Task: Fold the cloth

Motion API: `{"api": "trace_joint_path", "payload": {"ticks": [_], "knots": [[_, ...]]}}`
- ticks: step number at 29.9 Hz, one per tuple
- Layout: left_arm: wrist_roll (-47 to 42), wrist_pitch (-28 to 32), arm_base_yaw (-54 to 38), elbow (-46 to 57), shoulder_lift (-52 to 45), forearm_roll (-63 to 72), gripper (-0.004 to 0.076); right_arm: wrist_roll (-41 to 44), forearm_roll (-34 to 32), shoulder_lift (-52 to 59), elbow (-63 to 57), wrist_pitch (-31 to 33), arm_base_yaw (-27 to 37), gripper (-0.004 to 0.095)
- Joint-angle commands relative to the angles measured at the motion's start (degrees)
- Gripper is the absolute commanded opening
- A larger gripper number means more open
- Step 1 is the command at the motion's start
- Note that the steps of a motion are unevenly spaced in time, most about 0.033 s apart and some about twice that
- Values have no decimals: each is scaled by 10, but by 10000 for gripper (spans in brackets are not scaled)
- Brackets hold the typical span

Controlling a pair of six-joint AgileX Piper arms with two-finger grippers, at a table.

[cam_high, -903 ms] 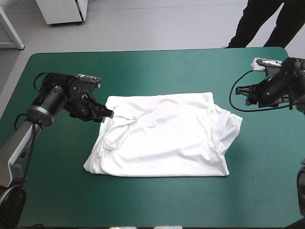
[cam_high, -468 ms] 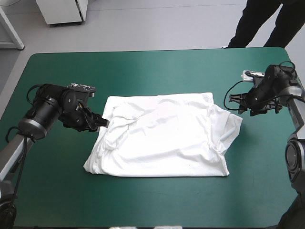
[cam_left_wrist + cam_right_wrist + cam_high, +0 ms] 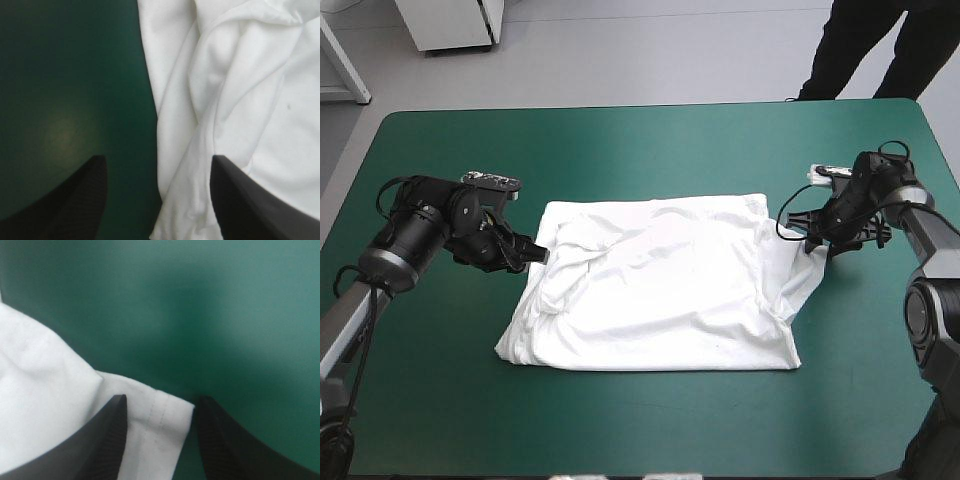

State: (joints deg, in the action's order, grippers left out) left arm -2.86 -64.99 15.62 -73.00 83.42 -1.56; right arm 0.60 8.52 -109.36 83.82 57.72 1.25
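The white T-shirt (image 3: 660, 290) lies spread on the teal-green cover, roughly rectangular, with folds along its left side and a sleeve sticking out at its right. My left gripper (image 3: 533, 253) hovers above the shirt's upper-left edge. In the left wrist view this gripper (image 3: 157, 197) is open, and the shirt's wrinkled edge (image 3: 200, 125) runs between its fingers. My right gripper (image 3: 808, 238) is at the right sleeve. In the right wrist view it (image 3: 160, 412) is open too, with the sleeve's hemmed corner (image 3: 165, 415) lying between its fingers.
The teal-green cover (image 3: 650, 150) surrounds the shirt on all sides, with wide bands toward the far and near table edges. The right arm reaches in from near the table's right edge (image 3: 950, 180).
My right gripper has moved left and nearer, from open cover down to the shirt's right sleeve. My left gripper slid a little toward the near edge along the shirt's left edge.
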Motion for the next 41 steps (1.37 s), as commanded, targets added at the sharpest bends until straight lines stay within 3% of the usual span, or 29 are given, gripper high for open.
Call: {"api": "trace_joint_path", "payload": {"ticks": [1,6,8,11,28,41], "knots": [[-6,13,-1,-14,-22,1,436,-6,-1,20,9,-9,-6,432],[-6,14,-1,-14,-22,1,435,-6,5,7,-16,10,-16,395],[-6,18,-1,-14,-22,0,433,-6,5,6,-35,15,-23,265],[-6,23,-1,-14,-22,-3,433,-2,3,7,-43,23,-42,-9],[-6,29,-1,-14,-22,-10,433,24,24,111,48,31,-166,-15],[-6,36,-1,-14,-22,-10,433,-16,145,60,60,9,-194,-16]]}}
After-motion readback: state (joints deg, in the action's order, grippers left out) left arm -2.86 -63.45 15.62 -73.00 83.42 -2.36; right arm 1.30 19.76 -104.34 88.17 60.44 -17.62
